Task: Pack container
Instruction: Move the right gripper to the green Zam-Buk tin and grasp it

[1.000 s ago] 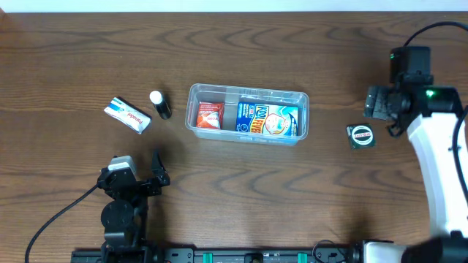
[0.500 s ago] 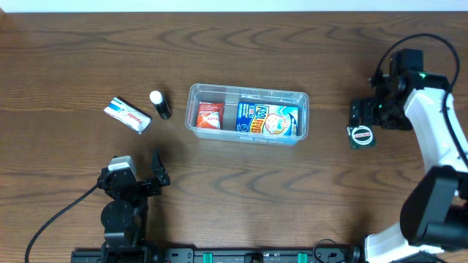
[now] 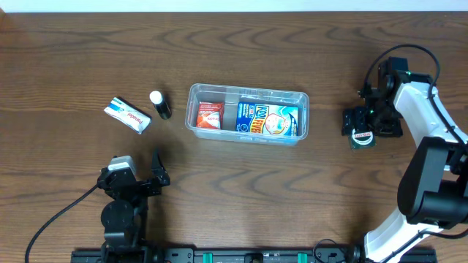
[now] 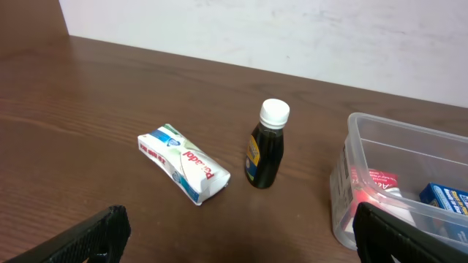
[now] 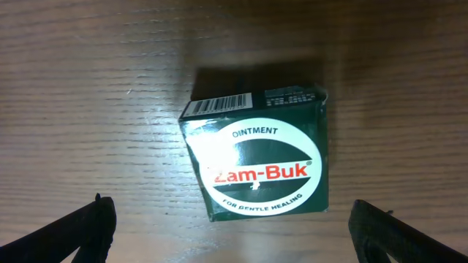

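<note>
The clear plastic container (image 3: pixel 247 93) sits mid-table holding a red packet (image 3: pixel 209 115) and a blue packet (image 3: pixel 267 119); its corner shows in the left wrist view (image 4: pixel 365 183). A dark green Zam-Buk ointment box (image 5: pixel 256 164) lies flat on the table at the right (image 3: pixel 360 137). My right gripper (image 3: pixel 371 123) is open and hovers right over it, fingertips wide to either side (image 5: pixel 234 234). My left gripper (image 3: pixel 135 175) is open and empty at the front left (image 4: pixel 234 237). A white and blue packet (image 4: pixel 183 162) and a small dark bottle with a white cap (image 4: pixel 268 145) lie left of the container.
The white and blue packet (image 3: pixel 127 115) and the bottle (image 3: pixel 159 104) lie on the wooden table (image 3: pixel 241 190) beyond my left gripper, left of the container. A pale wall runs along the table's far edge (image 4: pixel 292 36).
My right arm has moved left and down, bringing its open gripper from right of the ointment box to directly over it. The left arm has not moved.
</note>
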Motion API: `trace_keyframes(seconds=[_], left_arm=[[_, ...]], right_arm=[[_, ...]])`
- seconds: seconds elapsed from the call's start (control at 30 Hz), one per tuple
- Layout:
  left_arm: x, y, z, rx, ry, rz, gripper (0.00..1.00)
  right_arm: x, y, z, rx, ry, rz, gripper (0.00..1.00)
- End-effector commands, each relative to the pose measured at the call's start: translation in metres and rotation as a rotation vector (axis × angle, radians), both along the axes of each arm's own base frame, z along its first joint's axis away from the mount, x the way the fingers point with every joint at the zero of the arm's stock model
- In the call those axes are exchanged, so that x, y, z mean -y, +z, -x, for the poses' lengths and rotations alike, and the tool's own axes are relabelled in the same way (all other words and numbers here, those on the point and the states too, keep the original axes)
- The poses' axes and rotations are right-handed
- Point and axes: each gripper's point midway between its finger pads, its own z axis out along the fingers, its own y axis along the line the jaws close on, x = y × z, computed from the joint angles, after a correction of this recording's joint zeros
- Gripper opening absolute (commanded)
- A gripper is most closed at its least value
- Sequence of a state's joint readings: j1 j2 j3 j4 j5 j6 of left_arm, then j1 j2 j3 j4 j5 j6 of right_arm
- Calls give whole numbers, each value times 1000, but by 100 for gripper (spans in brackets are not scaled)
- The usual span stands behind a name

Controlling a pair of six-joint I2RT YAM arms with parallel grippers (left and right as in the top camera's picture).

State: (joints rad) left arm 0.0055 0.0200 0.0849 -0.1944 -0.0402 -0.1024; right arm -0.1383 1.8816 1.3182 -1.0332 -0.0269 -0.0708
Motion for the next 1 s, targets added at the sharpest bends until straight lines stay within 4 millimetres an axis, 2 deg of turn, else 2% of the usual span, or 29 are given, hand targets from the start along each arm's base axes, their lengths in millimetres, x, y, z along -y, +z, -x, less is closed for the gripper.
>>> trace_keyframes(seconds=[0.0,0.27,0.57,0.77,0.97], left_arm=[[0,-17,2,-56,-4,-10,98],[0,-17,2,-56,-4,-10,98],[0,-17,2,-56,-4,-10,98],[0,-17,2,-56,-4,-10,98],[0,-17,2,-56,-4,-10,98]], right_arm=[[7,-8,2,-20,12,28,99],[10,-9,-7,14,32,43,99],[9,-30,1,17,38,43,99],[7,-32,2,18,38,32,99],[1,-36,5,16,38,2,92]])
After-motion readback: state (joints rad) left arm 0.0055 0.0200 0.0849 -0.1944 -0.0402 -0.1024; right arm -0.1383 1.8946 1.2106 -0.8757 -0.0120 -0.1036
